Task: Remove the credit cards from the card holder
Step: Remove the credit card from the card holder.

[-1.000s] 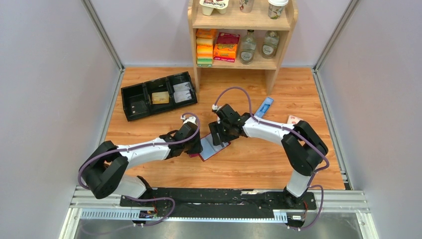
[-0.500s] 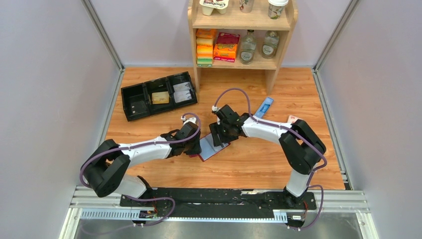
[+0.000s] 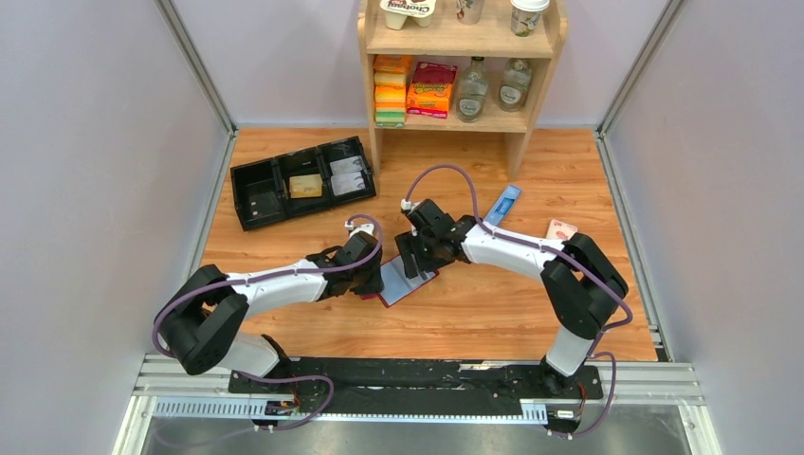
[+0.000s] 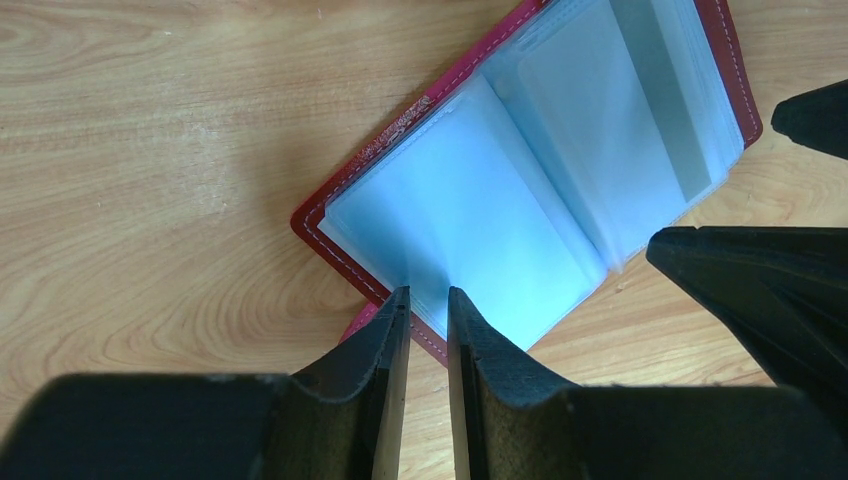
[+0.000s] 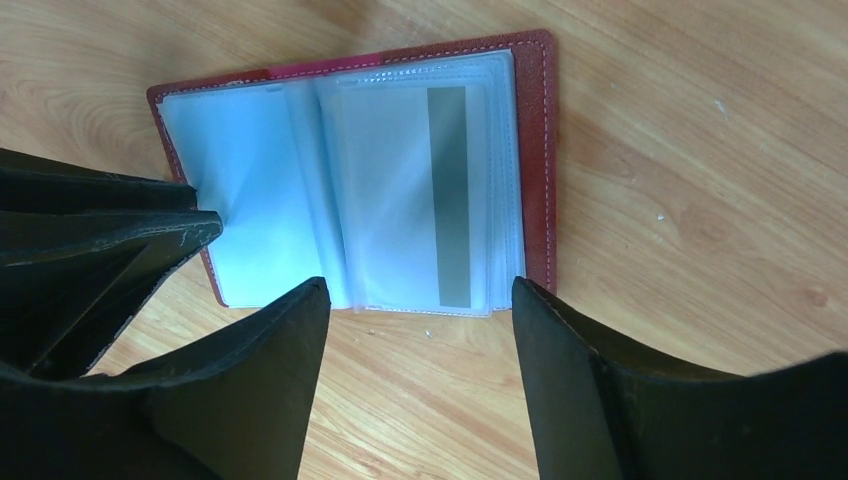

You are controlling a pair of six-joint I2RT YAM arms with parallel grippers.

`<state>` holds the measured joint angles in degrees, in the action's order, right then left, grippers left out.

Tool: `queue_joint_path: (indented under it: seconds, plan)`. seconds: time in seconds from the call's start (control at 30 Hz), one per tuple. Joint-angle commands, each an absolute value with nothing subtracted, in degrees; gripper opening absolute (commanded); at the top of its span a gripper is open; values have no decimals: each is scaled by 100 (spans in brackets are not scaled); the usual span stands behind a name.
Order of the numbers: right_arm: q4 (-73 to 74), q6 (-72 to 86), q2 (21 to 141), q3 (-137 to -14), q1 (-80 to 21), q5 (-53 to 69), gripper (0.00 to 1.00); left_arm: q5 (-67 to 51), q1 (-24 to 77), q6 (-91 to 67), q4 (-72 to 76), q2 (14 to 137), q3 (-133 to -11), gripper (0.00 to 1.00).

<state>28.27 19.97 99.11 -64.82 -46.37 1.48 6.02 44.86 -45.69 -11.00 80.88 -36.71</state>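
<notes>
The maroon card holder (image 3: 406, 284) lies open on the wood, its pale blue sleeves up; it also shows in the left wrist view (image 4: 470, 200) and the right wrist view (image 5: 535, 160). A pale card with a grey stripe (image 5: 452, 195) sits in a right-hand sleeve. My left gripper (image 3: 373, 278) (image 4: 428, 295) is shut to a narrow slit, its tips resting on the left page's edge. My right gripper (image 3: 413, 260) (image 5: 420, 290) is open, its fingers straddling the near edge of the right-hand sleeves without touching them. Pale grey cards (image 3: 348, 175) lie in the tray's right compartment.
A black three-compartment tray (image 3: 254, 204) stands at the back left, with a tan block (image 3: 304, 186) in its middle. A wooden shelf (image 3: 455, 118) with boxes and bottles is at the back. A long blue box (image 3: 503, 202) and a pink-white small box (image 3: 559, 228) lie to the right.
Almost nothing. The right arm has barely moved over the card holder; the left gripper and the holder stay where they were.
</notes>
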Motion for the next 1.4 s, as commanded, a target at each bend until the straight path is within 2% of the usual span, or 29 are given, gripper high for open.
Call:
queue_joint_path:
  seconds: [0.0,0.57,0.93,1.37]
  plan:
    - [2821,2074,9852,-6653,-4685,9,68,492,4482,-4509,-1213,8200,-3726,28]
    - [2988,2145,10362,-6653,-4685,351,61,396,4482,-4535,-1134,8314,-3718,28]
    - [2646,2162,10055,-6548,-4685,817,49,343,4482,-4562,-1090,8341,-3700,27]
    - [2400,2189,9475,-6434,-4693,1151,49,395,4482,-4605,-1064,8201,-3639,27]
